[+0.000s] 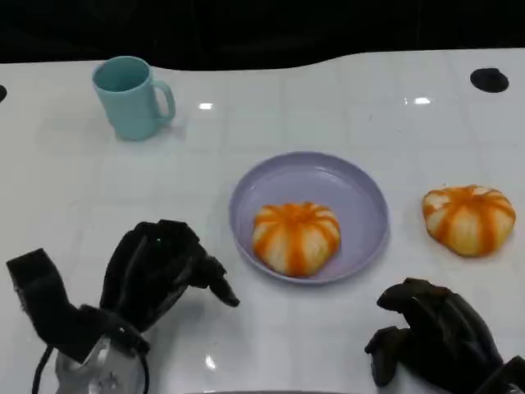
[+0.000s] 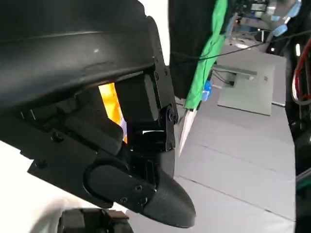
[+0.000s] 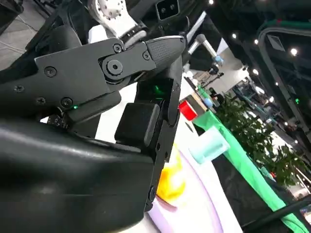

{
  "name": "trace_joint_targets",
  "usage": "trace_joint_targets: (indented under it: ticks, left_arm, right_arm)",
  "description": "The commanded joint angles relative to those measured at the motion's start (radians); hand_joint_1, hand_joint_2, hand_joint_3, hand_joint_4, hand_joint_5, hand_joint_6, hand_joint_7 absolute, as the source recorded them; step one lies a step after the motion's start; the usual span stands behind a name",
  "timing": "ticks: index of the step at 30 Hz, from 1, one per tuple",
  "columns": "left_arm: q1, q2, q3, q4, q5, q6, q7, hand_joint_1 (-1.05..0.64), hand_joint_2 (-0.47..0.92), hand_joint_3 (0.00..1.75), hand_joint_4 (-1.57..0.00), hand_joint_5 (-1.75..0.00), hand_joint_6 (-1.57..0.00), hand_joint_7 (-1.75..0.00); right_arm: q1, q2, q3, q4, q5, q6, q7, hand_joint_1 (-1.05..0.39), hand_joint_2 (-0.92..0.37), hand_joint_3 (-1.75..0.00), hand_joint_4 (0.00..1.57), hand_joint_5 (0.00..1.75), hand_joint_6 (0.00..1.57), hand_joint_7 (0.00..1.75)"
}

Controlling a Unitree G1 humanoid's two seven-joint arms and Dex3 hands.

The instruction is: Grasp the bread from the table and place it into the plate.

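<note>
Orange-striped bread (image 1: 296, 236), lilac plate (image 1: 361, 193)

I see one bread (image 1: 295, 238) in the plate (image 1: 361, 193) mid-table, another bread (image 1: 469, 218) right of it, cup (image 1: 131, 97) far left behind.

The bench (image 1: 344, 107) under my fingers (image 1: 209, 275) is glossy white; the lilac plate (image 1: 361, 197) looks smooth matt plastic, like the teal mug (image 1: 127, 98) beyond it.
</note>
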Motion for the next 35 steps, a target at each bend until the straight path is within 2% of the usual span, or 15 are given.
trace_joint_targets:
  ticks: [1,7,11,23,35]
  left_arm:
    - [0.055,0.0,0.023,-0.043,-0.029,0.069,-0.025,-1.05,0.68,0.0,-1.57,-0.77,-1.57,-0.56]
    - [0.106,-0.011,0.049,-0.047,-0.073,0.154,-0.078,-1.05,0.6,0.0,-1.57,-0.77,-1.57,-0.55]
    - [0.124,0.006,0.05,-0.06,-0.06,0.199,-0.088,-1.05,0.57,0.0,-1.57,-0.76,-1.57,-0.54]
    - [0.13,0.011,0.042,-0.001,0.004,0.114,-0.129,-1.05,0.6,0.01,-1.57,-0.76,-1.57,-0.54]
    - [0.127,0.019,0.03,0.005,0.021,0.14,-0.122,-1.05,0.53,0.0,-1.57,-0.76,-1.57,-0.56]
  right_arm:
    - [0.012,-0.014,0.0,-0.016,-0.003,0.0,-0.001,-0.73,-0.9,0.0,1.55,0.78,1.57,0.39]
    - [0.017,-0.014,0.001,-0.019,-0.002,-0.005,0.005,-0.72,-0.9,-0.01,1.53,0.78,1.57,0.37]
    - [0.015,-0.015,-0.001,-0.01,-0.002,-0.013,0.016,-0.71,-0.91,-0.01,1.52,0.78,1.57,0.35]
    - [0.022,-0.015,0.004,-0.023,-0.005,-0.013,0.013,-0.71,-0.91,-0.01,1.53,0.78,1.57,0.35]
    - [0.02,-0.017,0.002,-0.022,-0.007,-0.007,0.006,-0.72,-0.91,-0.01,1.54,0.77,1.57,0.36]
